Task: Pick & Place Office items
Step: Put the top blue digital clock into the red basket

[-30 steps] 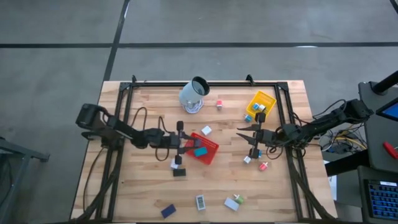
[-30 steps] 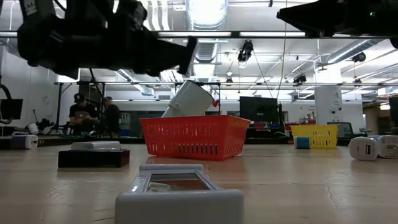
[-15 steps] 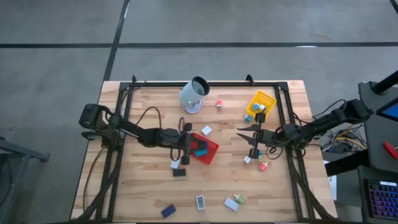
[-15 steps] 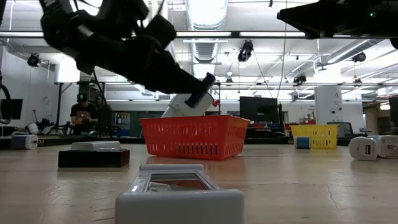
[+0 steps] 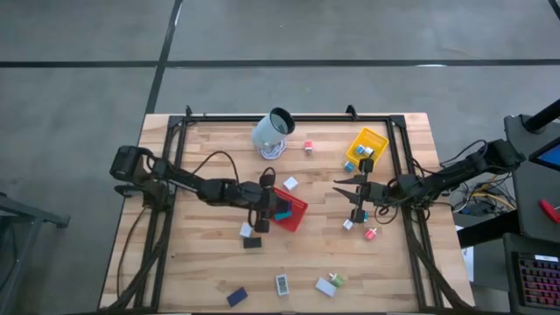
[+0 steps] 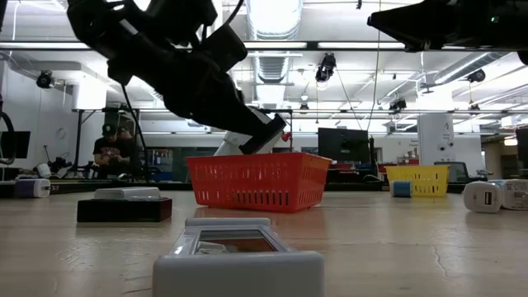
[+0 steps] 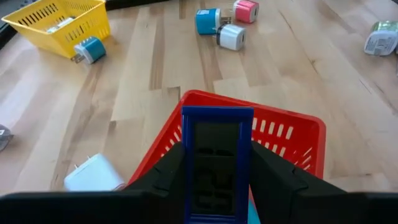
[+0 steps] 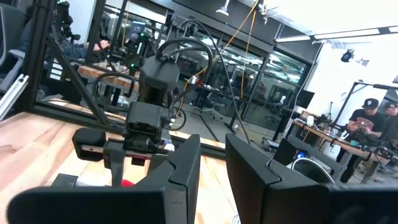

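A: Left gripper (image 7: pixel 214 171)?
B: Clamped on a flat dark-blue item (image 7: pixel 216 163) with a dark screen face, held upright between the fingers. It hangs just over the left part of the red tray (image 5: pixel 286 206), mid-table.
A: Anything in the tray?
B: A teal piece (image 5: pixel 282 213).
A: Right gripper (image 5: pixel 356 194)?
B: Right of centre, above the board, fingers slightly apart, nothing between them that I can see. A white block (image 5: pixel 348 224) sits just below it in the high view, a pink one (image 5: pixel 370 233) beside that.
A: Rest of the items?
B: Yellow tray (image 5: pixel 367 144) at the far right has a white piece inside; a teal block (image 5: pixel 348 165) sits just outside it. A white block (image 5: pixel 290 184) lies just beyond the red tray, and a white-and-black pair (image 5: pixel 249 235) on its near-left side. Near edge: a dark-blue flat (image 5: pixel 236 297), a white framed rectangle (image 5: pixel 282 284), and a white-green piece (image 5: pixel 330 283). A pink block (image 5: pixel 309 146) sits beside the cup (image 5: pixel 272 133), which lies tipped at the far edge.
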{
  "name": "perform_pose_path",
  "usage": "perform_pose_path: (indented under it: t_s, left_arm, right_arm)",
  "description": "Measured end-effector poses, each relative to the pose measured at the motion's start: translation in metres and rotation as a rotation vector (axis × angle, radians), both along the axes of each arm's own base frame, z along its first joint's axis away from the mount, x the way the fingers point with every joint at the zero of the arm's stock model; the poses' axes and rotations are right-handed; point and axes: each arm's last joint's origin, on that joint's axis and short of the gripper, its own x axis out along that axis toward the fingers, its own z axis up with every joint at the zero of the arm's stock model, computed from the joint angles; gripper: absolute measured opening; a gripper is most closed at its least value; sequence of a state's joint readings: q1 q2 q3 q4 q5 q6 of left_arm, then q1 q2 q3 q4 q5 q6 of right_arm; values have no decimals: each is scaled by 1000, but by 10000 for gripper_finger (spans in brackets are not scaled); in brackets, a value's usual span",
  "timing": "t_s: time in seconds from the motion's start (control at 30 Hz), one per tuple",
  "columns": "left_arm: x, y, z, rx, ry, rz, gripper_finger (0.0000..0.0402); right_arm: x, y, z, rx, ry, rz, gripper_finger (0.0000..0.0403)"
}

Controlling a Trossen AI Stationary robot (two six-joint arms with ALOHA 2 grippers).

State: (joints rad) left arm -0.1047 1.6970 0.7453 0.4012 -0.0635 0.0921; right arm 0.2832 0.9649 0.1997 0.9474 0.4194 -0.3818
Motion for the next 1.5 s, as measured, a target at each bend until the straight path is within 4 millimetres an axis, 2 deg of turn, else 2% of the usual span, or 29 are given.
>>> perform_pose_path:
  t_s: [0.9,1.5]
  left_arm:
    - [12,9,21,55,278,4,132]
    - [15,16,27,62,358,-39,132]
  right_arm:
    - [0,0,0,0,0,0,72]
    - [0,0,0,-6,-1,-3,72]
